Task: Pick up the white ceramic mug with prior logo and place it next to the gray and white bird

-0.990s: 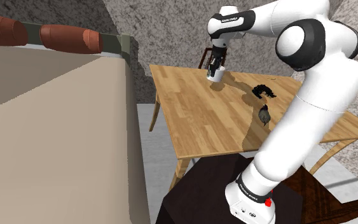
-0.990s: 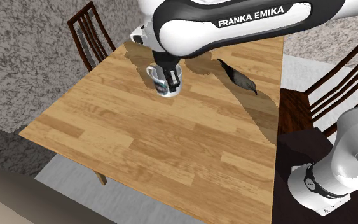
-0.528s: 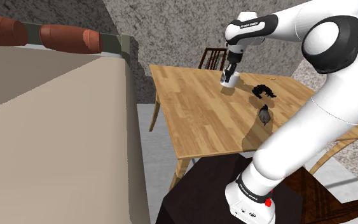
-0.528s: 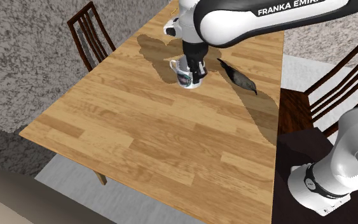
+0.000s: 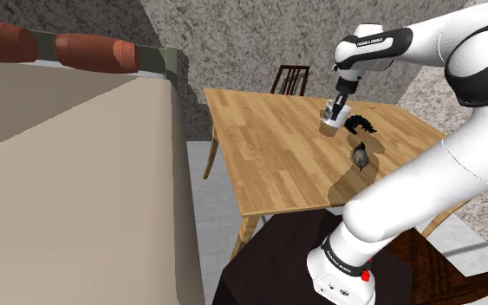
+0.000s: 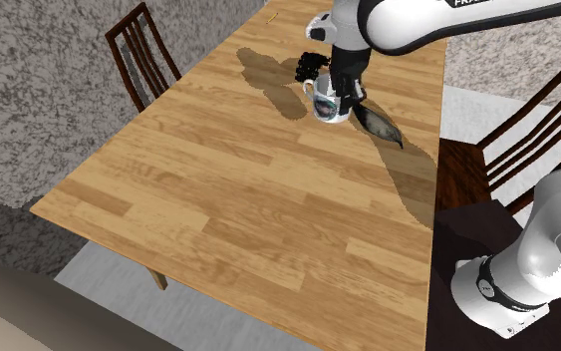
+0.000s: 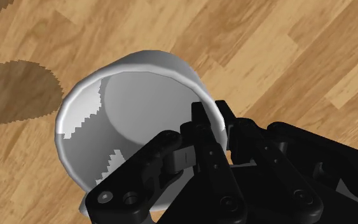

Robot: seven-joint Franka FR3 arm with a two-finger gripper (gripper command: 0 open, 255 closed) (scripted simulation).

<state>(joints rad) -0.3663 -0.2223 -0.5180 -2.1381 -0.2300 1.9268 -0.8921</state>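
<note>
Wooden table (image 6: pixel 218 199), hand (image 6: pixel 342 93) gripping white mug (image 6: pixel 321 108) by its rim — carried across, now beside grey bird (image 6: pixel 379 127)

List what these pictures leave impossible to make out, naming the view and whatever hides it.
- Logo on the white mug: second exterior view, partly covered by the black gripper; too small in the shoulder view.
- One end of the dark grey bird: second exterior view, behind mug and gripper.
- Black object on the wooden table: shoulder view, too small to identify.
- Whether the mug touches the table: no view settles it.
</note>
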